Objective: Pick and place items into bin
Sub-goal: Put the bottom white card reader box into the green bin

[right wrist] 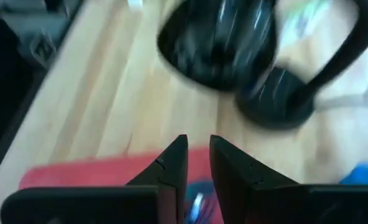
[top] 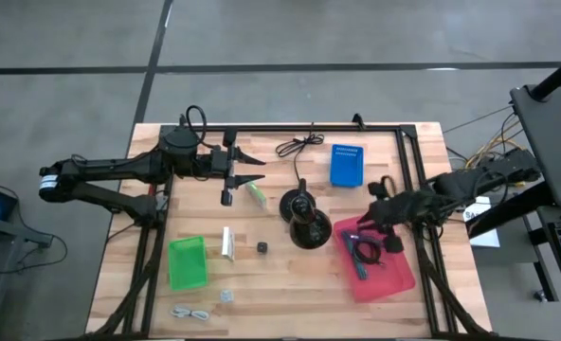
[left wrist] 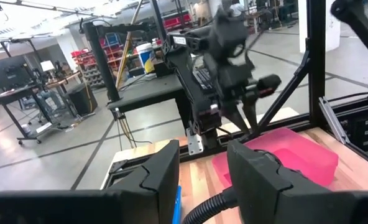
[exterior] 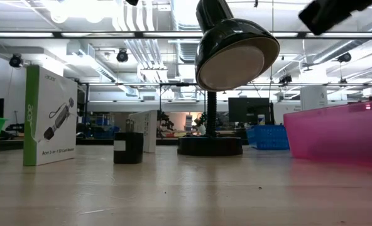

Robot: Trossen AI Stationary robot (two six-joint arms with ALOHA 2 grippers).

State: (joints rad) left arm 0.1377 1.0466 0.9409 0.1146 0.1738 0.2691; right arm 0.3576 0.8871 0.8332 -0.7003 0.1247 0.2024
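Tabletop (top: 290, 279) work here turns on the pink bin (top: 394, 275), which sits at the right side and already holds a coiled black cable (top: 364, 249) and a pen. Just beside the bin stands the black desk lamp (top: 304, 220), which is no item for sorting and should be kept clear of. The right gripper (top: 375, 220) hangs over the bin's far corner, on the lamp side; in its wrist view the fingers (right wrist: 171, 168) stand close with a thin gap and nothing visibly between them, so it looks to be between picks. Well away from the bin, across the lamp, the left gripper (top: 252, 170) hovers with its jaws partly spread and empty. To do the next pick well, I judge the right arm should lift clear of the bin wall before swinging, skirt the lamp's head, and spread wider before descending. Remaining things lie far from the bin: the green packet (top: 188, 262), nearest the lamp, the white box (top: 228, 243), then the tiny black cube (top: 262, 247).
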